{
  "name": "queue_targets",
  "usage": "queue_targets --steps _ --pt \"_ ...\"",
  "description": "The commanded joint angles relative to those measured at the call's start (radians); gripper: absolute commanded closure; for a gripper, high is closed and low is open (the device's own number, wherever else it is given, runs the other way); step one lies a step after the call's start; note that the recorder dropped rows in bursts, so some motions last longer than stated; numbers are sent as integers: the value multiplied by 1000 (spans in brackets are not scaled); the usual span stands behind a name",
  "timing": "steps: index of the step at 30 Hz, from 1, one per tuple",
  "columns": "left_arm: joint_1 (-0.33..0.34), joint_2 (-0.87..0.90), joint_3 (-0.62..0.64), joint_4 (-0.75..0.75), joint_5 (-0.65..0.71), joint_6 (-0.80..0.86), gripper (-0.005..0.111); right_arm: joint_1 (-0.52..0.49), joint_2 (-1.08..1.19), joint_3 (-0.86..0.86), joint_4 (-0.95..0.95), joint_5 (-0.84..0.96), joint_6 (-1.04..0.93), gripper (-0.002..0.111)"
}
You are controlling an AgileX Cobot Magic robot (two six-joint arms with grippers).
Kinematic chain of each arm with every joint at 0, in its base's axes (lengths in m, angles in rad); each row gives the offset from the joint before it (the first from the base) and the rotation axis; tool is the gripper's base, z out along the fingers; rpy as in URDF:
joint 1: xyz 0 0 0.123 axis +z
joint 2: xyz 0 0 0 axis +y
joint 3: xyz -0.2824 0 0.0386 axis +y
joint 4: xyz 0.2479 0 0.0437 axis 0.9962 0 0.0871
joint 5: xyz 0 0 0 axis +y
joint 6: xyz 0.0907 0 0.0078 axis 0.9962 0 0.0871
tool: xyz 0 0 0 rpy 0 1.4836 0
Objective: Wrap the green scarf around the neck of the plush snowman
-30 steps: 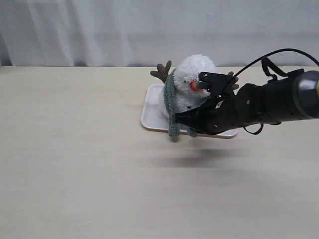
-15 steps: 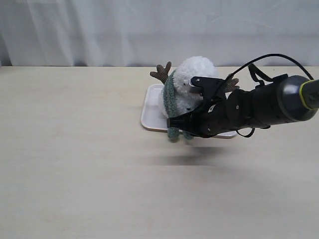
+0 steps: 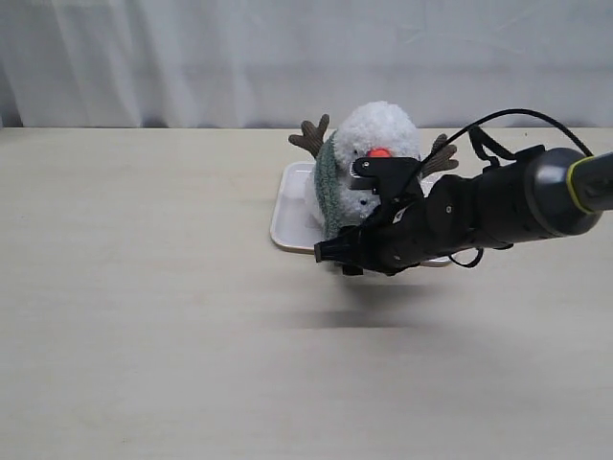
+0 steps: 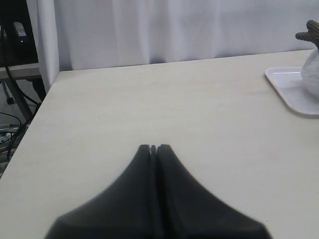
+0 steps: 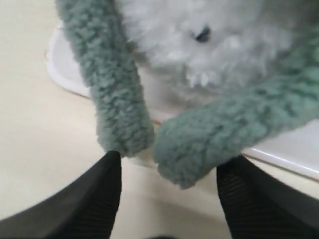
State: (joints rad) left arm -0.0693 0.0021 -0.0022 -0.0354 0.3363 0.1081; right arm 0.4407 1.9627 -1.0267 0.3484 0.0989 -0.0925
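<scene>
The plush snowman (image 3: 380, 132) sits upright on a white tray (image 3: 286, 226), orange nose showing. The green scarf (image 3: 329, 180) lies round its neck and hangs down its front. In the right wrist view both scarf ends (image 5: 113, 94) dangle over the tray rim (image 5: 291, 147), below the white body (image 5: 199, 35). My right gripper (image 3: 337, 257) is open at the tray's front edge; in its wrist view the right gripper (image 5: 174, 157) has the two scarf tips in the gap between its fingers, not pinched. My left gripper (image 4: 153, 147) is shut on nothing, far off over bare table.
The left wrist view shows the tray corner (image 4: 291, 87) and part of the snowman (image 4: 313, 69) at its edge, plus the table's side edge and a white curtain behind. My black right arm (image 3: 488, 206) reaches across in front of the tray.
My right gripper has moved left and down across the snowman's front to the tray's front edge. The orange nose, covered half a second ago, shows again.
</scene>
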Motion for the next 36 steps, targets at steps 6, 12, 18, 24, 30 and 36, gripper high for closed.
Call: queue_targets --steps 6,12,18,24,30,36 --pt "4 -2 2 -3 -11 -5 107 39 3 -77 5 55 -28 48" --pt "4 -2 2 -3 -11 -5 107 39 36 -78 5 47 -28 48" --pt "4 -2 2 -3 -11 -5 107 39 65 -78 36 -48 -24 48" --pt "4 -2 2 -2 -13 -5 107 39 70 -78 66 -106 -20 49" --pt "4 -2 2 -2 -13 -5 107 34 74 -78 50 -115 -28 79" --pt "4 -2 2 -2 -13 -5 107 35 85 -78 50 -114 -79 104"
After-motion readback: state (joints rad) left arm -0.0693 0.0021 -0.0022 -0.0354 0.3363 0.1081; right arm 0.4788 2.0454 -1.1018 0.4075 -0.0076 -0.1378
